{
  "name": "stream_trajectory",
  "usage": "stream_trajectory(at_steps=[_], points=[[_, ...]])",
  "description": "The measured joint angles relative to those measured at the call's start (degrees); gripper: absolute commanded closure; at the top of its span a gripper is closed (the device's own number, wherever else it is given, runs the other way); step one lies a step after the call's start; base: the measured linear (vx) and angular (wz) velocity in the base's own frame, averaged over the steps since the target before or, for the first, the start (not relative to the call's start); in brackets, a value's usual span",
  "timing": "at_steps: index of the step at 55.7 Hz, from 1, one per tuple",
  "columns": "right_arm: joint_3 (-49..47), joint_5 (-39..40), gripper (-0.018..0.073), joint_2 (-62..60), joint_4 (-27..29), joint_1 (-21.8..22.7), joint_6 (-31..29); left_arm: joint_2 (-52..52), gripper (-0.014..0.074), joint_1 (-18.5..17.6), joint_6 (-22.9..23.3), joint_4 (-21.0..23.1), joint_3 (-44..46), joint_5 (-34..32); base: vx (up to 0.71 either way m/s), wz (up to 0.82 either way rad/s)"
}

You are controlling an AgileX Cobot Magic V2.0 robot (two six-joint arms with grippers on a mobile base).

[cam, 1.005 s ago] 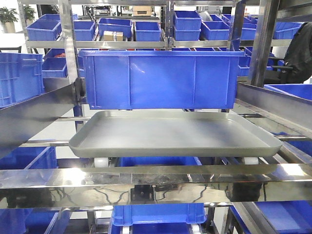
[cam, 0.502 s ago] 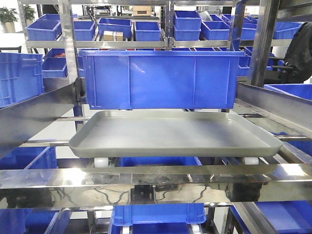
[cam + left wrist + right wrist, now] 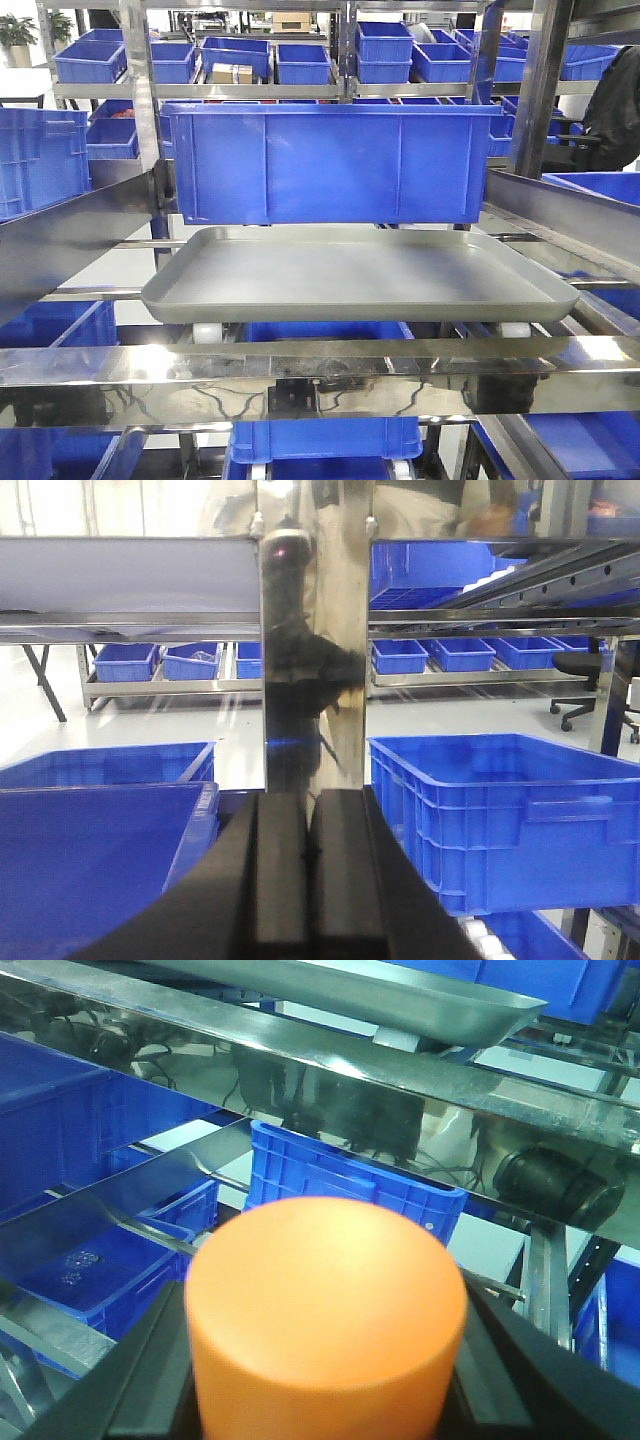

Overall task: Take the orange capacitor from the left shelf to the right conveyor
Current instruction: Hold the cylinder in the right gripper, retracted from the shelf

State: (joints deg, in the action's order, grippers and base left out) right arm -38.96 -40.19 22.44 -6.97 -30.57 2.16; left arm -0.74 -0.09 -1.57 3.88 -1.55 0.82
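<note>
While right claw (image 3: 325, 1385) clamps the orange capacitor (image 3: 325, 1305), back out clear of left shelf (image 3: 300, 368), keeping it upright. Left claw (image 3: 310, 880) pinched closed, empty.

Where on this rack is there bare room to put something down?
The grey tray lies bare, between the big blue bin behind and the shiny steel rail in front. The back shelves are crowded with small blue bins.
</note>
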Motion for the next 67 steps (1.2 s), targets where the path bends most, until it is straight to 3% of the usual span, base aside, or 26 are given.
stream_trajectory(at_steps=[67], points=[[0.00,0.00,0.0216,0.00,0.00,0.00,0.00,0.00,0.0603,0.00,0.00,0.00,0.00,0.00,0.00,0.00]])
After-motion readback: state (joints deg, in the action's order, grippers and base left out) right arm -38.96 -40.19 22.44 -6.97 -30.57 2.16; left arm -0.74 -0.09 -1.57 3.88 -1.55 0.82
